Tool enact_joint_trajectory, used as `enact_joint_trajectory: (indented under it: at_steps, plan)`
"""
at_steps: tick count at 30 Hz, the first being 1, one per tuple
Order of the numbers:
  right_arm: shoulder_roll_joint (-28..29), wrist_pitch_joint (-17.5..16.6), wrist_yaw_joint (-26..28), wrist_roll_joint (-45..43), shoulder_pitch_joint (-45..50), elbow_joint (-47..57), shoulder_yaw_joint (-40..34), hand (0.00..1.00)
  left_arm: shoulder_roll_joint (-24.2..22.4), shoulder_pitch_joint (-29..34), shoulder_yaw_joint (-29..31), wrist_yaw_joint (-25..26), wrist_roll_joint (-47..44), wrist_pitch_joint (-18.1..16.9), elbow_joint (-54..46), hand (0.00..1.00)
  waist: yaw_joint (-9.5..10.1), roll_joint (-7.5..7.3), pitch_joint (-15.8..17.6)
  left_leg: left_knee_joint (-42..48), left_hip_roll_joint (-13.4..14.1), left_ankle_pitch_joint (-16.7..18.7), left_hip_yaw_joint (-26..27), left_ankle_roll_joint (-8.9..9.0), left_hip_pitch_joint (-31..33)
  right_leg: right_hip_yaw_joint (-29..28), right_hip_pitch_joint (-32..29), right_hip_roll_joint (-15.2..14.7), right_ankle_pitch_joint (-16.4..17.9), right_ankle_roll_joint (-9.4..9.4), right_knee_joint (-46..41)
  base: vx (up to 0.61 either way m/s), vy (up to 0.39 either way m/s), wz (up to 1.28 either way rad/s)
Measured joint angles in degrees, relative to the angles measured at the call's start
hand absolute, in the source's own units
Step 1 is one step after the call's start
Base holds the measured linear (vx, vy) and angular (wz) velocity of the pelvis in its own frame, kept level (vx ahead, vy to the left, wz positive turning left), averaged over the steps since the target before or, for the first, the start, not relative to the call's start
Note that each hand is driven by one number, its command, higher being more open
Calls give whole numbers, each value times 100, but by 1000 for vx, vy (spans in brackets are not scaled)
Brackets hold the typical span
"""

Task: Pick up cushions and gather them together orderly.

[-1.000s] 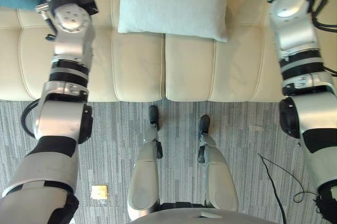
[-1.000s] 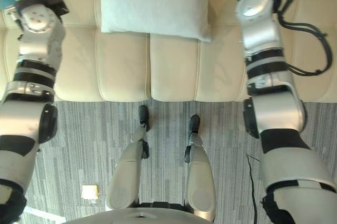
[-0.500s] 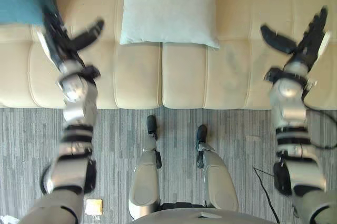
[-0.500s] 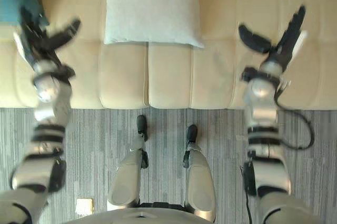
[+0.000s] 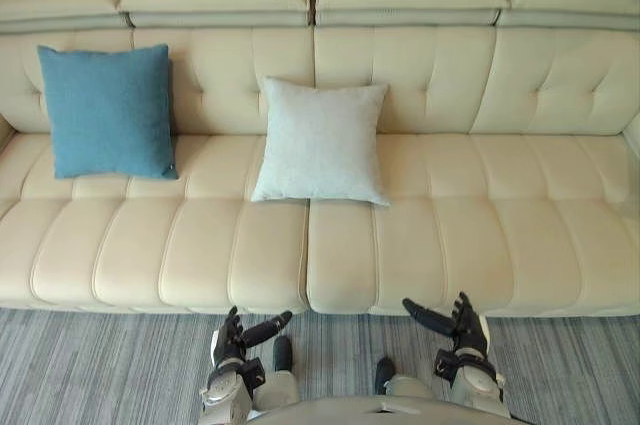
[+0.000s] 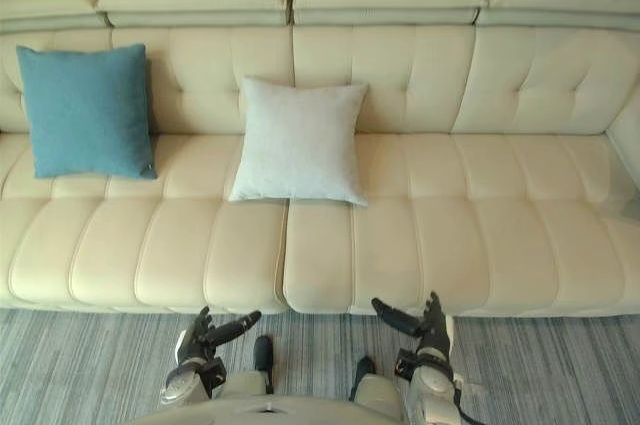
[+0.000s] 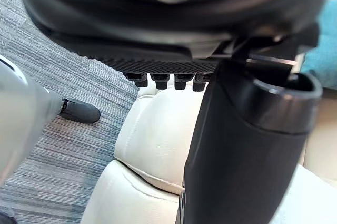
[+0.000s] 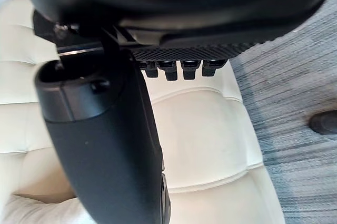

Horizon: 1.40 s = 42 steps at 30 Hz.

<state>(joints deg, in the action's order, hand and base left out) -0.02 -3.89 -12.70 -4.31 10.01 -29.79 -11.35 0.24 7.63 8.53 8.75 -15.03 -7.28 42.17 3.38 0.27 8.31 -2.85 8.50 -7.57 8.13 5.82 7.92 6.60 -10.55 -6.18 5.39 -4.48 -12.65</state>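
Down low over the grey carpet [image 5: 100, 365], the left hand [image 5: 240, 337] and right hand [image 5: 455, 323] are both spread open and empty. Past them is a cream sofa [image 5: 450, 235]. A white cushion [image 5: 320, 142] leans on its backrest mid-sofa, with a blue cushion [image 5: 107, 110] well apart to the left.

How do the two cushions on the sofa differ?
The blue cushion is teal-blue; the pale cushion is whitish grey. The blue cushion sits near the left end of the sofa, the pale cushion near its middle. Both are square and lean against the backrest.
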Motion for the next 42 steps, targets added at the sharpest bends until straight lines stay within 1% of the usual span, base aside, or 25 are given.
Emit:
enact_joint_trajectory:
  at_steps: [5, 9, 11, 12, 14, 15, 16, 18, 19, 20, 21, 22, 23, 25, 27, 28, 30, 31, 33, 34, 35, 36, 38, 39, 42]
  plan:
    - [105, 0, 143, 95, 29, -1040, 3, 100, -5, 49, 156, -106, 490, 24, 697, 100, -5, -4, -316, -68, 33, 56, 158, 26, -342, -9, 315, 15, -27, -7, 182, -14, 13, -13]
    - [205, 19, 145, 96, -2, -1434, -39, 100, 59, -3, 143, -124, 774, 40, 902, 100, 5, -68, -337, 3, 69, 111, 386, 64, -501, -192, 382, 42, -151, -42, 201, -1, 17, -31]
    - [243, 30, 146, 96, -107, -1608, -25, 100, 124, -60, 143, -119, 868, 42, 941, 100, 37, -143, -289, 367, 148, 306, 541, 61, -456, -189, 344, 45, -216, -73, 45, -19, -2, -48]
    - [240, 32, 145, 96, -181, -1728, -2, 100, 142, -101, 161, -116, 901, 61, 949, 100, 39, -167, -274, 757, 266, 512, 629, 50, -365, -56, 253, 75, -302, -105, -167, -84, -27, -49]
    - [237, 33, 139, 97, -266, -1780, 3, 100, 108, -166, 202, -114, 918, 76, 960, 100, 101, -99, -293, 932, 484, 594, 704, 3, -233, 122, 180, 115, -294, -119, -381, -116, -65, -27]
    - [309, 39, 143, 97, -312, -1845, 38, 100, 160, -294, 187, -118, 941, 92, 975, 100, 104, -240, -290, 1086, 477, 592, 689, 7, -156, 411, -287, -186, 416, -36, -2377, -111, -129, 13]
    - [331, 39, 143, 98, -295, -1928, 124, 100, 208, -314, 191, -103, 940, 95, 965, 100, 114, -389, -343, 1236, 442, 589, 597, 11, -94, 452, -229, -358, 531, -209, -3268, -130, -174, 25]
    - [327, 35, 156, 183, -424, -2036, 134, 100, 261, -378, 234, -96, 939, 113, 956, 100, 142, -547, -398, 1530, 421, 580, 538, 26, 131, 502, -238, -349, 626, -344, -3217, -82, -184, 18]
    - [259, 40, 147, 209, -535, -2073, 140, 100, 120, -425, 290, -95, 939, 118, 954, 100, 212, -429, -401, 1535, 525, 553, 547, -13, 294, 577, -193, -171, 631, -341, -2808, -113, -145, -23]
    - [100, 34, 109, 208, -655, -2066, 139, 100, -54, -416, 299, -80, 930, 119, 887, 100, 361, -244, -421, 1353, 571, 408, 667, -54, 372, 601, 28, 28, 879, -135, -2255, -116, -74, -27]
    - [94, 25, 83, 206, -719, -2052, 139, 100, -63, -441, 292, -66, 930, 108, 856, 100, 383, -298, -412, 1324, 540, 256, 724, 46, 477, 641, 47, -11, 1076, 122, -2097, -152, -68, -20]
    - [57, 20, 47, 207, -903, -2113, 137, 100, -30, -571, 174, -36, 928, 117, 939, 100, 408, -361, -369, 1300, 423, 125, 732, 73, 683, 680, 83, 6, 1387, 346, -1561, -256, -133, 6]
    - [-60, 20, 50, 208, -1062, -2190, 155, 100, -83, -641, 114, -32, 930, 133, 994, 100, 397, -58, -200, 1157, 585, -20, 621, 66, 693, 799, 186, 232, 1161, 426, -1275, -275, -122, 12]
    - [-80, 34, 14, 209, -987, -2227, 186, 100, -157, -578, 64, -44, 931, 147, 984, 100, 386, 56, -215, 978, 625, -147, 571, 45, 673, 946, 222, 292, 1082, 480, -1218, -208, -43, 38]
    - [-98, 77, -25, 212, -905, -2338, 174, 100, -149, -581, -45, -41, 937, 152, 982, 100, 336, 45, -185, 936, 592, -92, 573, 73, 687, 1185, 236, 190, 1016, 565, -1159, -161, -2, 55]
    - [-92, 108, -38, 212, -905, -2384, 147, 100, -147, -594, -73, -42, 940, 152, 976, 100, 303, 22, -170, 1214, 522, -72, 530, 47, 707, 1244, 227, 123, 939, 574, -1090, -89, 46, 38]
    - [-82, 119, -50, 212, -906, -2380, 129, 100, -147, -613, -117, -40, 944, 153, 971, 100, 236, -45, -131, 1670, 297, 428, 491, -35, 679, 1314, 162, -46, 783, 514, -988, -84, 96, 32]
    - [-75, 119, -44, 216, -918, -2375, 125, 100, -142, -640, -120, -43, 954, 158, 971, 100, 235, -52, -118, 1989, 227, 840, 363, -64, 693, 1307, 60, -122, 675, 473, -974, -79, 151, 7]
    - [-26, 122, -39, 223, -879, -2377, 111, 100, -114, -670, -106, -44, 993, 162, 975, 100, 223, -116, -48, 2681, 167, 1419, 155, -90, 651, 1223, 58, -222, 564, 351, -974, -85, 198, -13]
    - [-4, 118, -36, 226, -855, -2369, 111, 100, -112, -656, -104, -46, 1017, 161, 975, 100, 223, -65, -61, 2782, 142, 1585, 40, -69, 569, 1145, 75, -217, 534, 296, -974, -71, 180, -24]
    - [-13, 117, -34, 229, -850, -2363, 108, 100, -119, -635, -104, -46, 1025, 160, 981, 100, 222, -52, -52, 2739, 115, 1676, 2, -89, 516, 1095, 82, -209, 515, 252, -974, -99, 197, -36]
    - [81, 118, -8, 258, -835, -2369, 107, 100, -71, -614, -101, -51, 1063, 162, 998, 100, 190, -99, -38, 2620, 22, 1729, 122, -152, 473, 958, 75, -267, 385, 129, -832, -105, 240, -34]
    - [189, 119, 41, 273, -781, -2377, 100, 100, 3, -592, -107, -50, 1063, 165, 1009, 100, 148, -216, -117, 2295, -104, 1652, 274, -205, 369, 853, 107, -305, 166, 52, -513, -65, 233, -32]
    - [225, 123, 74, 274, -722, -2384, 93, 100, 52, -573, -108, -48, 1066, 166, 1097, 100, 118, -251, -151, 1967, -251, 1584, 374, -269, 206, 769, 207, -350, -60, 10, -163, -17, 149, -25]
    - [212, 125, 96, 272, -653, -2497, -151, 100, 91, -569, -113, -55, 1127, 179, 1323, 100, 43, -175, -226, 1657, -460, 1572, 418, -285, -16, 579, 432, -374, -392, -46, 390, 12, 124, -27]
